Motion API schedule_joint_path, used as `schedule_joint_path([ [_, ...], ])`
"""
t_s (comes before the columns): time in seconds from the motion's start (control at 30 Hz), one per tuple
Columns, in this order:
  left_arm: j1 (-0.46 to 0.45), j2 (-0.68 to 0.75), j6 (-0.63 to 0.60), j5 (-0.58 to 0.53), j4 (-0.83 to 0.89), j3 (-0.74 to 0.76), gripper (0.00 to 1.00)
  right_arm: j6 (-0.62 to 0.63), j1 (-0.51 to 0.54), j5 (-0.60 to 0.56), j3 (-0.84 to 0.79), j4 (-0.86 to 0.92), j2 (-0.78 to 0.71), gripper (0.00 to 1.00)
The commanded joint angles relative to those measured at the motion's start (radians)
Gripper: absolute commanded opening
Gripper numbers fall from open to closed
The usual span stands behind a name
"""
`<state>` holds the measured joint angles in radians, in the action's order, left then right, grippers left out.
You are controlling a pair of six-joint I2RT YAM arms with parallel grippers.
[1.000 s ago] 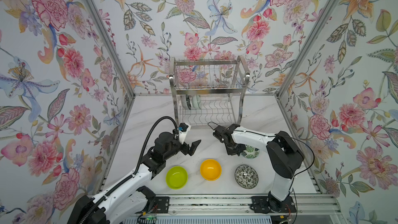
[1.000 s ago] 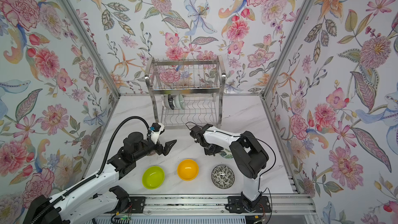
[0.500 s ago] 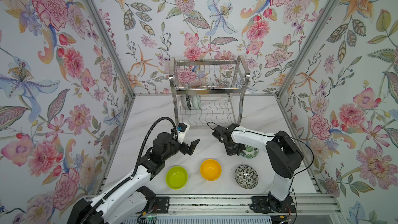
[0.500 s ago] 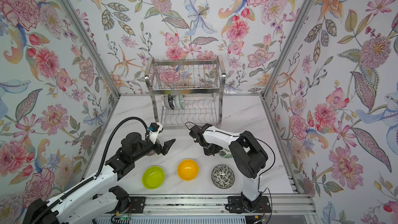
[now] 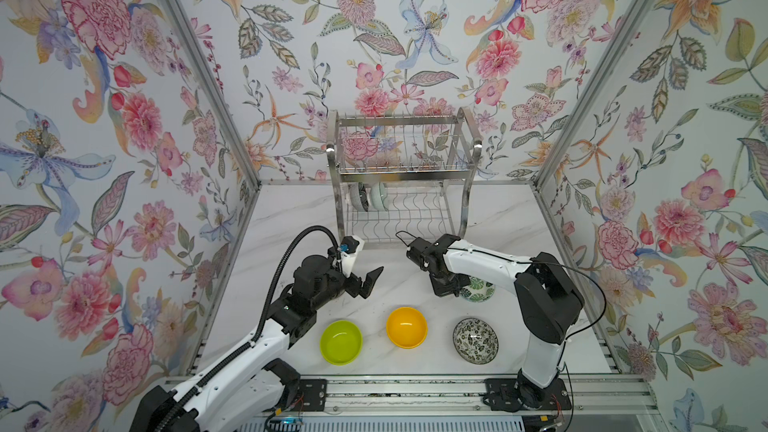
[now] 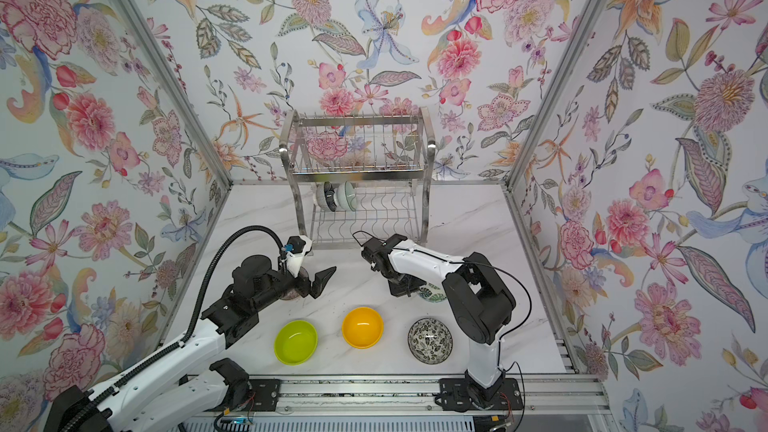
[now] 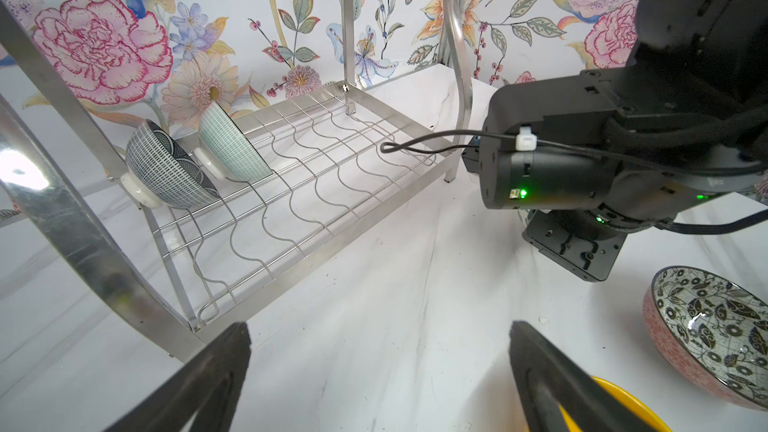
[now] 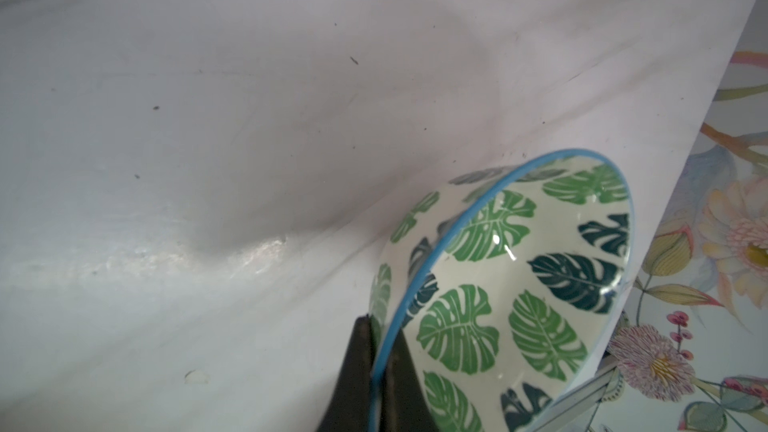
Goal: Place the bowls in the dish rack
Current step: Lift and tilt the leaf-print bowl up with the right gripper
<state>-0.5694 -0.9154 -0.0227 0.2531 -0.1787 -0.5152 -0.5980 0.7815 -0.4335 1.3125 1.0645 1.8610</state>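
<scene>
The navy bowl [image 7: 166, 168] and mint bowl [image 7: 232, 147] leaned side by side in the dish rack [image 7: 328, 241]; the left pincer [image 7: 379, 326] was spread wide.

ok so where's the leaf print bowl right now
In both top views the leaf-print bowl is on the right side, just behind the black-and-white floral bowl, partly under the right arm; the right tool grips its blue rim.

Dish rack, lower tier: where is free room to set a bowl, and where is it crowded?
Free: in both top views, the wavy slots from the mint bowl to the right posts of the rack. Crowded: the tier's left end, where the navy bowl and the mint bowl stand on edge, side by side.
</scene>
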Motion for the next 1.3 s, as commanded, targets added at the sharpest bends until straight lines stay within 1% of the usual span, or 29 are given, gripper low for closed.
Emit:
schedule_joint_path([
  [0.0,0.012,0.006,-0.011,-0.016,0.011,-0.017,0.99,0.003,0.009,-0.018,0.039,0.048,-0.015,0.00],
  [0.47,0.019,0.022,-0.013,-0.056,0.017,-0.018,0.99,0.004,0.049,-0.010,0.104,0.046,-0.034,0.00],
  [0.67,0.024,0.031,-0.007,-0.067,0.017,-0.019,0.99,0.025,0.065,0.051,0.130,-0.007,-0.048,0.00],
  [0.83,0.028,0.036,-0.011,-0.072,0.027,-0.021,0.99,0.052,0.070,0.111,0.141,-0.077,-0.069,0.00],
  [1.0,0.032,0.041,-0.016,-0.083,0.033,-0.022,0.99,0.074,0.076,0.191,0.116,-0.213,-0.117,0.00],
  [1.27,0.047,0.047,-0.014,-0.094,0.034,-0.022,0.99,0.101,0.070,0.264,0.050,-0.428,-0.196,0.00],
])
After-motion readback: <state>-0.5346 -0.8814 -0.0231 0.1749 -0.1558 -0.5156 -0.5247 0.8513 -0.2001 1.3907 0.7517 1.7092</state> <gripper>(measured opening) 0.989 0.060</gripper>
